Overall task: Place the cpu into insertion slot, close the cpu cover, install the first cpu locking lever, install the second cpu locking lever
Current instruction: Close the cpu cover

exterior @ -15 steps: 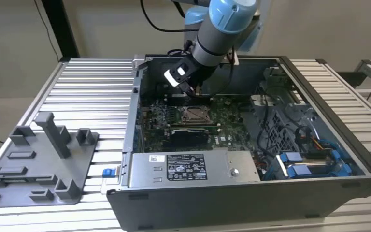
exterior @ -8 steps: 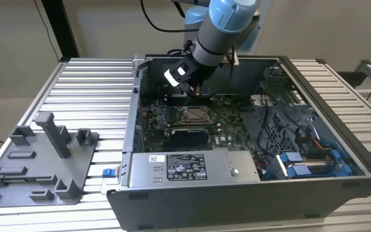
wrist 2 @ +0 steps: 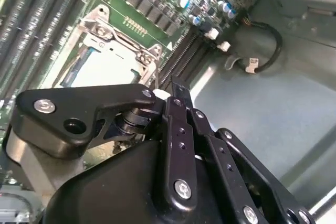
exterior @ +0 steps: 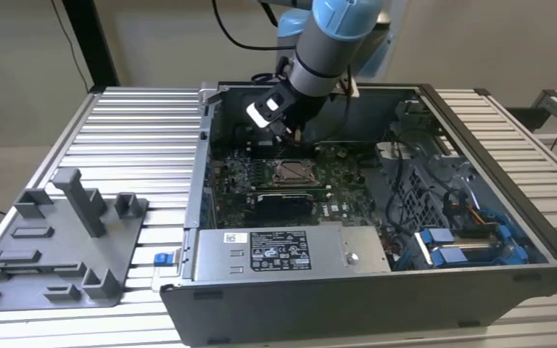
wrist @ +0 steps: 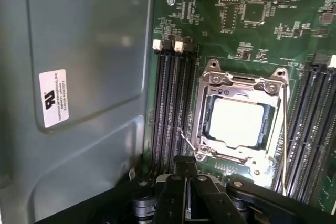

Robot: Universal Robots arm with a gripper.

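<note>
First wrist view: the cpu [wrist: 239, 123] is seen seated in the insertion slot [wrist: 231, 157], its pale silver-grey top face showing flat and square. The cpu cover [wrist: 242, 84], a thin silvery frame, is lowered around it. A thin wire lever [wrist: 284, 135] is laid along one side of the frame. A second wire end [wrist: 183, 138] stands up at the opposite corner, just beside the fingertips. The gripper [wrist: 185, 167] is held over that corner with its jaws together, and nothing is seen between them.

The green motherboard [wrist: 252, 35] is mounted in an open computer case [exterior: 550, 254]. The case is laid on a slatted metal table [exterior: 133, 130]. A grey fixture tray [exterior: 56, 246] is placed at the exterior view's left, well apart from the case, and a plain pale wall is noted behind.

Whether either lever is latched cannot be determined. In the second wrist view, part of the socket is hidden by the gripper body. The arm is cut off at the exterior view's upper edge.
</note>
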